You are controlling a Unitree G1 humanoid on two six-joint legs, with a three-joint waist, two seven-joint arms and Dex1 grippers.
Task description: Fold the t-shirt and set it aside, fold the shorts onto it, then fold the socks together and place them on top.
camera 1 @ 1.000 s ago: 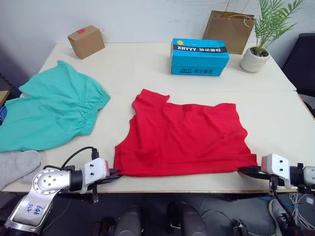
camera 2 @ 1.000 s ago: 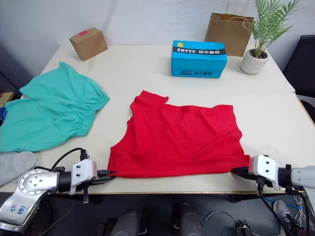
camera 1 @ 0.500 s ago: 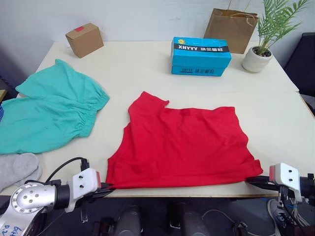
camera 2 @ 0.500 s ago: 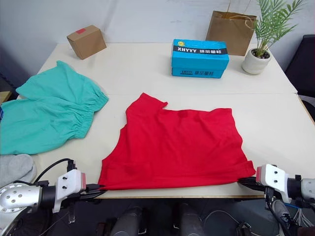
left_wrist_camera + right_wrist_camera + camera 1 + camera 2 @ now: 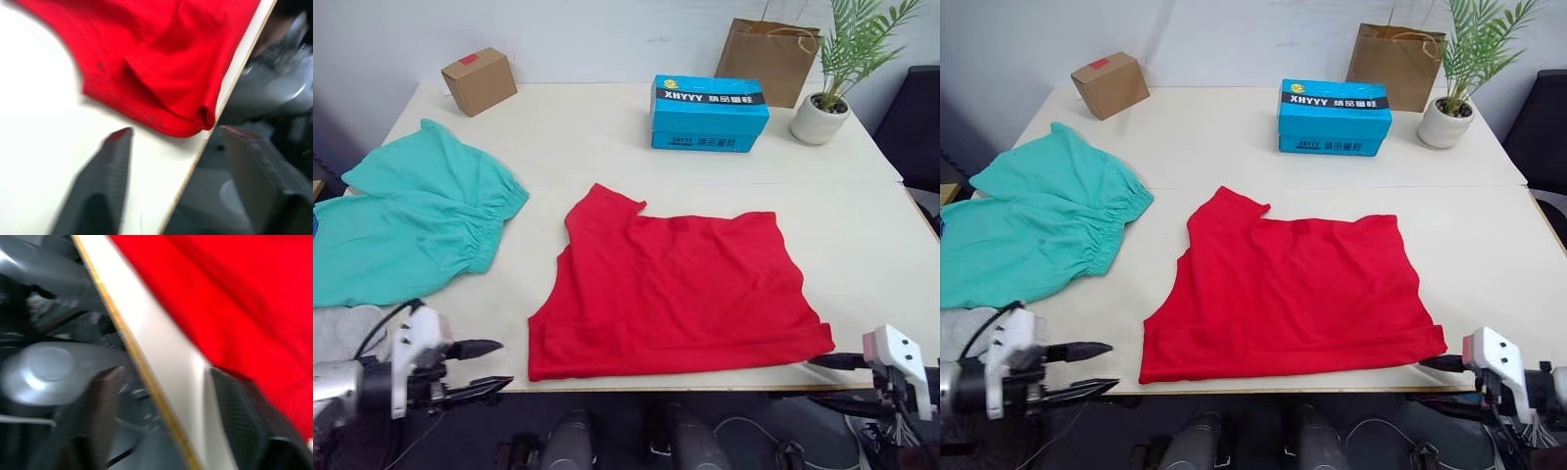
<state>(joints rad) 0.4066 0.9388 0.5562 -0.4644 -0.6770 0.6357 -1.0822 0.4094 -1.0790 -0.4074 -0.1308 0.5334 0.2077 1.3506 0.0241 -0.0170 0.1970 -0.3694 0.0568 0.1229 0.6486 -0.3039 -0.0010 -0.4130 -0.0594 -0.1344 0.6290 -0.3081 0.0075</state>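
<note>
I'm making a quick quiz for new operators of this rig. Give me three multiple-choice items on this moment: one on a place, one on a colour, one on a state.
1. Where do the shorts lie?
A. left of the t-shirt
B. on the t-shirt
C. beside the plant pot

2. What colour is the lettered box?
A. brown
B. blue
C. white

3. How is the left gripper?
A. shut on the t-shirt's hem
B. holding a sock
C. open, clear of the t-shirt

Answers: 1 A, bare table separates them. 2 B, blue with a black band. 3 C, its fingers are spread, off the cloth.
</note>
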